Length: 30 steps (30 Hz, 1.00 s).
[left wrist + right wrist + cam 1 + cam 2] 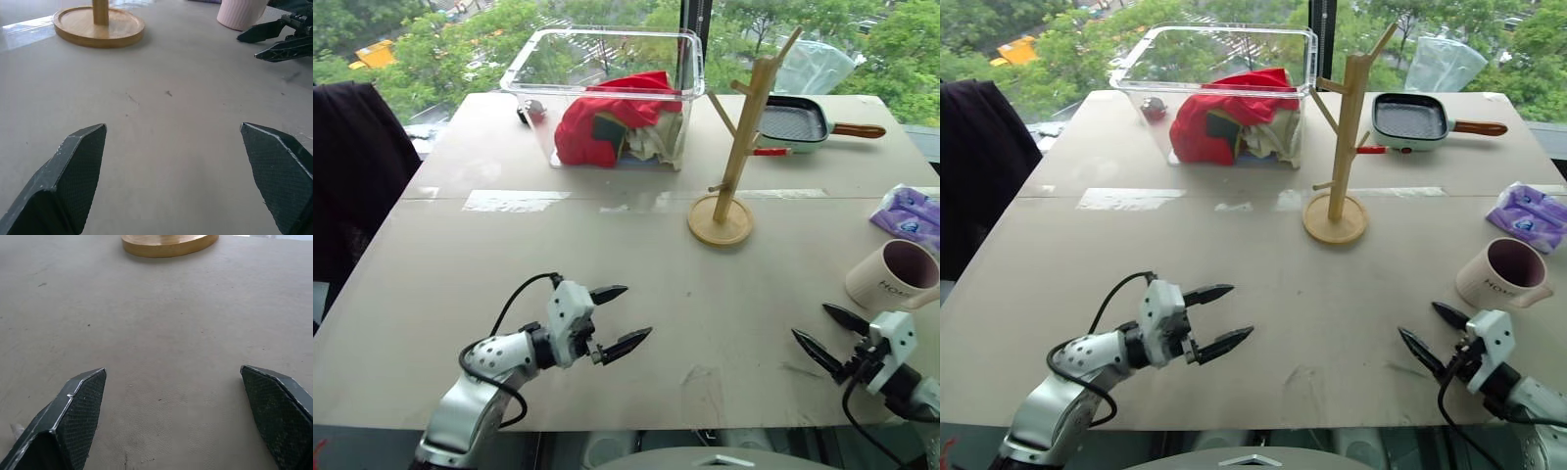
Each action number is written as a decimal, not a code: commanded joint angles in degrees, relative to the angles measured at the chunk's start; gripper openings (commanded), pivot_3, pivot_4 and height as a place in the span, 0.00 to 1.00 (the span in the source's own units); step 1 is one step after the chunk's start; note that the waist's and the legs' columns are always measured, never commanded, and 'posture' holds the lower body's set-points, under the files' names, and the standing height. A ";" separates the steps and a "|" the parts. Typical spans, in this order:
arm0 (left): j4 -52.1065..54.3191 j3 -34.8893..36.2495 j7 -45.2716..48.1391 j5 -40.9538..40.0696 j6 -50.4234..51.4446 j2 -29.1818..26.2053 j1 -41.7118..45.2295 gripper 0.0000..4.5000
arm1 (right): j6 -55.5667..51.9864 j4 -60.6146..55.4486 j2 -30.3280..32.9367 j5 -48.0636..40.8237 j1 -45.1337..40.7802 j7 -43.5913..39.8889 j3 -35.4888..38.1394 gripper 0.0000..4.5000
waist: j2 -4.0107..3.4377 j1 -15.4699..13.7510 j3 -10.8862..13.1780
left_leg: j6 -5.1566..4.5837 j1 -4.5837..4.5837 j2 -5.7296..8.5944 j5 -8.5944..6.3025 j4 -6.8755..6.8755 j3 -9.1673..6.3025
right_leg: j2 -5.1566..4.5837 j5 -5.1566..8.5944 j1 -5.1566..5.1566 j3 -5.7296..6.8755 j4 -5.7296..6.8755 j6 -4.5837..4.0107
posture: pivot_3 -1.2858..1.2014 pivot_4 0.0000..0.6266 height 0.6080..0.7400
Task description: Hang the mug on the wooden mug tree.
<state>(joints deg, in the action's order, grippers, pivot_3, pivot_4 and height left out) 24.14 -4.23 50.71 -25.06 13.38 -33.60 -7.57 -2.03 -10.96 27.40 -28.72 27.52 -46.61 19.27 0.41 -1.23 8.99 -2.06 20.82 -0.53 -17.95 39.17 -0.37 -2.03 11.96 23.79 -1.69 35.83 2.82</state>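
My right gripper spread wide, empty, low over the worktop | my left gripper spread too, holding nothing | mug upright at 1 o'clock, just beyond my right gripper, not touched | ceramic, so likely rigid, slick, breakable; I'd pinch the wall at the rim | wooden mug tree at 11 o'clock, well apart

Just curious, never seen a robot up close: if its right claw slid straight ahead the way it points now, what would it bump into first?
Probably the round base of the light wooden mug tree; bare table lies ahead of the right gripper until then.
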 commanded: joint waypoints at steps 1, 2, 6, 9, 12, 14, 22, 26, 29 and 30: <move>2.28 -3.42 2.36 -0.57 2.07 -0.16 6.67 1.00 | -1.37 -3.98 -1.59 -3.41 5.09 4.52 7.74 0.99 | -0.01 -0.13 0.00 | 0.00 0.02 0.03 0.00 0.01 -0.03 | 0.00 0.00 0.00 0.01 0.00 0.00 | 0.52 0.24 1.00; 2.46 -4.48 2.43 -0.03 3.04 -0.06 9.03 1.00 | -1.94 -3.87 -2.13 -3.94 6.49 5.98 9.81 0.99 | -0.02 0.09 -0.01 | 0.00 0.00 0.03 0.00 0.01 0.03 | 0.00 -0.01 -0.01 -0.04 -0.01 -0.01 | 0.52 0.24 1.00; 3.13 -6.66 1.93 -1.03 7.37 0.83 16.08 1.00 | -2.96 -1.94 -3.35 -6.48 8.78 8.64 16.06 0.99 | -0.01 0.79 0.01 | 0.00 -0.03 0.04 0.00 0.00 0.12 | 0.01 -0.01 0.00 -0.13 -0.01 0.01 | 0.52 0.24 1.00; 3.92 -7.87 2.58 -1.56 9.29 1.15 19.26 1.00 | -3.59 1.36 -2.60 -6.43 7.64 10.32 19.17 0.99 | 0.01 1.64 0.02 | 0.00 -0.08 0.00 0.00 0.00 0.17 | 0.08 0.06 -0.01 -0.21 0.02 0.12 | 0.52 0.24 1.00; 4.97 -8.38 3.72 -2.13 10.58 0.81 21.15 1.00 | -3.69 6.73 -0.33 -6.95 3.65 10.74 22.12 0.99 | 0.00 2.04 0.02 | 0.00 -0.09 0.00 0.00 0.00 0.18 | 0.11 0.06 -0.01 -0.25 0.04 0.13 | 0.52 0.24 1.00; 5.65 -8.10 3.75 -2.15 11.31 0.35 21.83 1.00 | -2.37 15.21 2.68 -6.97 -1.00 8.29 23.55 0.99 | 0.00 2.18 0.03 | -0.01 -0.11 0.03 0.00 0.00 0.28 | 0.12 0.06 -0.01 -0.37 0.04 0.14 | 0.52 0.24 1.00; 8.84 -7.04 1.71 -4.22 14.22 0.96 23.40 1.00 | 0.21 27.31 7.90 -4.91 -9.86 2.32 22.30 0.99 | -0.02 1.77 0.05 | -0.02 -0.14 0.16 0.00 -0.02 0.25 | 0.22 -0.06 -0.05 -0.44 0.04 -0.04 | 0.52 0.24 1.00; 10.70 -6.38 0.09 -6.45 16.30 1.97 24.11 1.00 | 0.07 28.03 8.14 -4.69 -12.07 1.78 22.17 0.99 | -0.02 1.88 0.05 | -0.02 -0.13 0.14 0.00 -0.01 0.33 | 0.15 -0.07 -0.05 -0.56 0.02 -0.03 | 0.52 0.24 1.00; 11.40 -6.64 -0.75 -7.13 17.52 2.23 25.08 1.00 | -0.45 27.69 7.92 -5.37 -12.95 0.49 22.11 0.99 | -0.01 1.88 0.05 | -0.02 -0.15 0.15 0.00 0.01 0.36 | 0.15 -0.08 -0.06 -0.60 0.03 -0.01 | 0.52 0.24 1.00; 11.58 -6.64 -0.92 -7.25 17.84 2.17 25.34 1.00 | -0.88 27.60 7.99 -5.76 -13.15 -0.23 22.04 0.99 | -0.01 1.88 0.05 | -0.02 -0.15 0.15 0.00 0.01 0.35 | 0.15 -0.08 -0.06 -0.59 0.03 0.00 | 0.52 0.24 1.00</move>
<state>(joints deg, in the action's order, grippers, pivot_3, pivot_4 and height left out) 33.20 -11.73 50.24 -31.28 31.05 -31.55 16.70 -3.15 17.49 34.44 -33.38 14.45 -45.76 40.77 0.40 0.65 9.04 -2.09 20.66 -0.36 -17.94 39.18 -0.03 -1.87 11.88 23.73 -2.28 35.87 2.83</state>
